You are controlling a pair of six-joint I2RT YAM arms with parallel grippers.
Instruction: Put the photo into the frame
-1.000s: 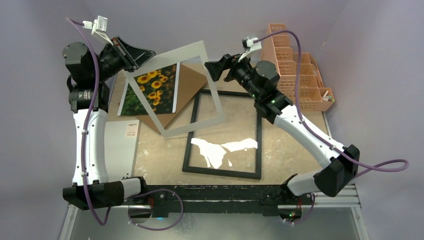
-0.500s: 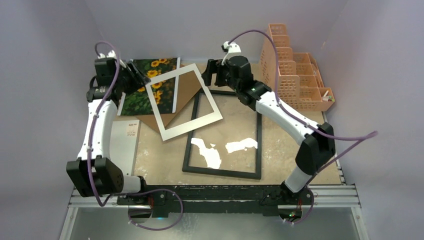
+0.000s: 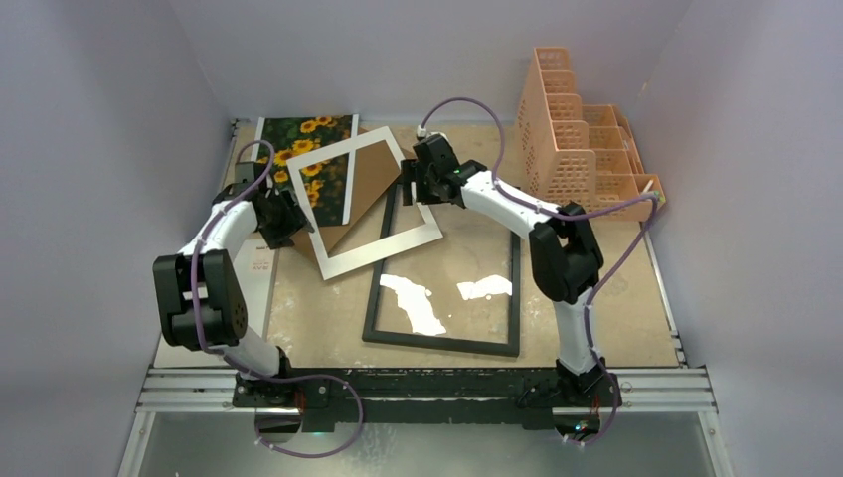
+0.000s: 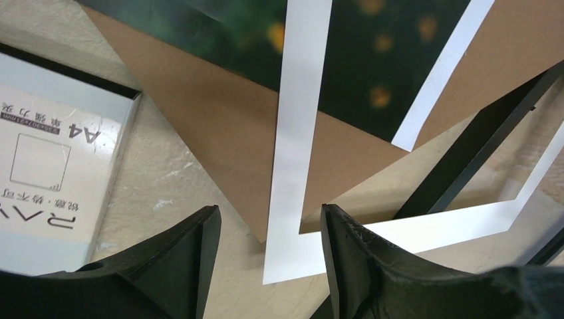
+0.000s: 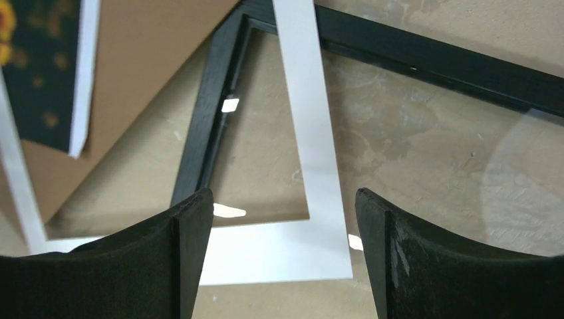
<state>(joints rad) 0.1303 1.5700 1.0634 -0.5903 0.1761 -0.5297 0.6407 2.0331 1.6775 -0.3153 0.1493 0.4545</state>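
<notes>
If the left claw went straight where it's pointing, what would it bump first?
Probably the white mat: its corner lies between the fingers of the left gripper, though depth is unclear.

Photo (image 3: 298,134): you had yellow sunflowers on dark green leaves, edged by a thin white border.
Frame (image 3: 437,342): black bars; your glass showed white glare patches.
Mat (image 3: 383,248): plain white.
Backing board (image 3: 373,174): plain brown.
Organizer (image 3: 582,149): peach, in a mesh grid pattern.
Counter (image 3: 596,298): mottled beige.
Card (image 3: 249,278): pale grey-white with black lettering.
Left tool (image 4: 267,226): black fingers.
Right tool (image 5: 282,206): black fingers.
Left arm (image 3: 221,229), right arm (image 3: 502,202): you had white links, black joints and purple cables (image 3: 459,99).
</notes>
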